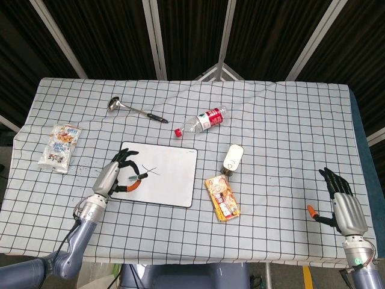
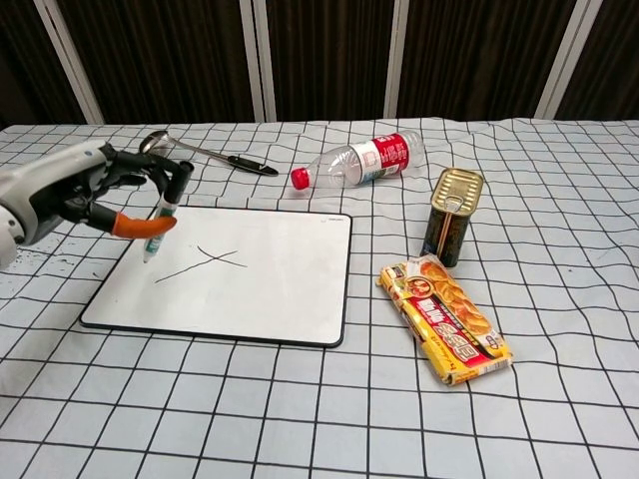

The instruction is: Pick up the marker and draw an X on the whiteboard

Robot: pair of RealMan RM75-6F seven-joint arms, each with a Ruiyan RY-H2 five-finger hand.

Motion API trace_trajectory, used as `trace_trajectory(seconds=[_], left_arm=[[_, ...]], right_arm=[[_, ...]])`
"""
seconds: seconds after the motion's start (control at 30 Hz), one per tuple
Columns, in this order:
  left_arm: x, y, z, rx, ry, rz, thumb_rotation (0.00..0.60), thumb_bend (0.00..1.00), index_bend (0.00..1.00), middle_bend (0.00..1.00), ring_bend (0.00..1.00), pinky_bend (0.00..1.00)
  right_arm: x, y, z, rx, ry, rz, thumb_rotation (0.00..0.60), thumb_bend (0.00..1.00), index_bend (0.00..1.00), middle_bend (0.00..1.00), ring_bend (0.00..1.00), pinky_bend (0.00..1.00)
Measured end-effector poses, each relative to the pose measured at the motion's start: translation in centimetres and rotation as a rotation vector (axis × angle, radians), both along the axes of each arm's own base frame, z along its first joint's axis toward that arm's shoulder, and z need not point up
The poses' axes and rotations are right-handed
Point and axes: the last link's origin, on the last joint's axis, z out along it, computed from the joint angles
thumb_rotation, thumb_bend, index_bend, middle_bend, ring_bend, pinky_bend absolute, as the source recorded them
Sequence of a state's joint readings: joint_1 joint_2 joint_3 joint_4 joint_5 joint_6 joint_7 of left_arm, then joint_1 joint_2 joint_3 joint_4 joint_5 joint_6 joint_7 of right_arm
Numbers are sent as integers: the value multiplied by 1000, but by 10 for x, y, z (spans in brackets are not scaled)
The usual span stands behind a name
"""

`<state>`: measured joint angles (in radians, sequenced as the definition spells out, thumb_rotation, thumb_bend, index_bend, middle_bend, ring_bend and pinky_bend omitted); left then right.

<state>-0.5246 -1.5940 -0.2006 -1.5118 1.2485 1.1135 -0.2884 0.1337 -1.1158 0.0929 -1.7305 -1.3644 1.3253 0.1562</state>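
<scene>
While the head view looks straight down on the checkered table (image 1: 277, 120), the left hand (image 1: 114, 177) sits over the left edge of the whiteboard (image 1: 171, 183) with its fingers wrapped around the marker (image 1: 137, 178). A thin black X (image 1: 150, 171) shows on the board just right of that hand. The right hand (image 1: 344, 205) is way off at the table's far right corner, holding nothing, fingers straight and spread (orange thumb tip sticking out to the side). Around the board: a snack bag (image 1: 59, 146) to the left, a ladle (image 1: 135, 109) behind it, a plastic bottle (image 1: 201, 121) lying on its side, a tin can (image 1: 233, 158) and a yellow packet (image 1: 222, 197) to the right.

From the chest view, the left hand (image 2: 75, 195) comes in from the left edge, pinching the marker (image 2: 161, 222) between the thumb and the other fingers. The marker is tilted a bit, tip down, right at the board's left side; whether the tip touches the surface isn't clear. The whiteboard (image 2: 290, 289) lies flat with the X (image 2: 203, 261) drawn in its left half. The bottle (image 2: 364, 161) lies behind the board, the can (image 2: 451, 216) stands upright to the right, and the packet (image 2: 444, 317) lies just in front of the can. The ladle (image 2: 200, 152) is at the back left.
</scene>
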Motion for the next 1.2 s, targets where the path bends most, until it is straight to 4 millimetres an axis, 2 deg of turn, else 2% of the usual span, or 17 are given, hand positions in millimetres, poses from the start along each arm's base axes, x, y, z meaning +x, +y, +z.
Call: trace_trajectory(seconds=[0.23,0.4,0.53,0.83,1.2], left_arm=[[19,17,6,39,-19,-31,600,505,693,151,0,10],[29,28,-7,28,-3,-38,600,505,693,151,0,10],[37,35,-26,11,11,-39,600,505,693,151,0,11],[49,41,-59,-19,38,-42,600,505,693,151,0,10],[59,45,-69,-23,31,-54,600,505,694,151,0,10]], right_arm=[[0,0,0,1,-2,-4,600,312,0,0,0,0],[-1,-1,0,4,-2,-4,600,312,0,0,0,0],[-1,-1,0,8,-4,-3,600,312,0,0,0,0],[-2,-1,1,13,-7,-3,600,312,0,0,0,0],[-2,-2,1,14,-10,-5,600,312,0,0,0,0]])
